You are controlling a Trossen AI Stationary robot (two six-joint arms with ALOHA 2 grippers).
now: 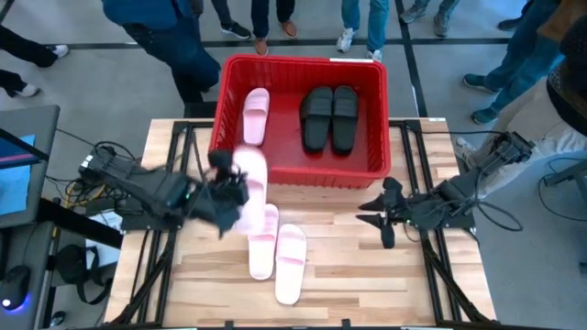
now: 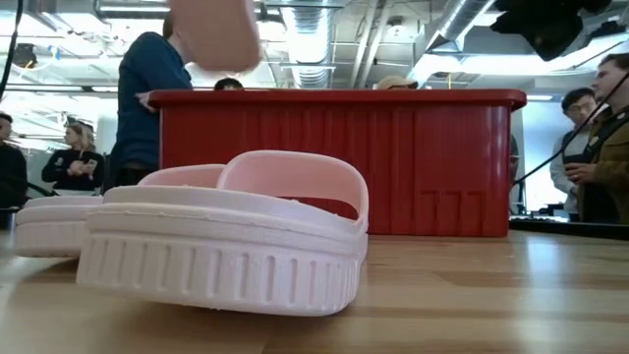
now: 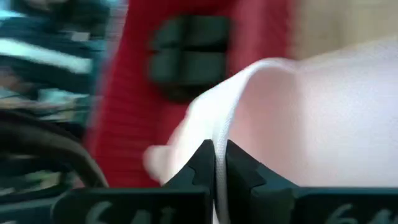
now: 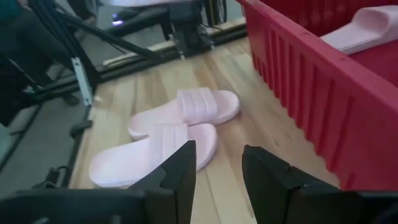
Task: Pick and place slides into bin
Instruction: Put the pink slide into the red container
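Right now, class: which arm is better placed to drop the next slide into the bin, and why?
Left. Its pincer is shut on a pink slide lifted beside the red bin's near wall. The right pincer is open and empty over the table.

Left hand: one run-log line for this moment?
left hand shut on pink slide, lifted near bin | right hand open, idle | bin: one pink, two black | table: two pink

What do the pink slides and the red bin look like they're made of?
The pink slides look like molded foam or soft rubber, matte, with a ribbed sole edge and thick one-piece strap. The red bin looks like rigid molded plastic with a slight sheen, vertical ribs and a rolled rim. Neither material is certain from looks alone.
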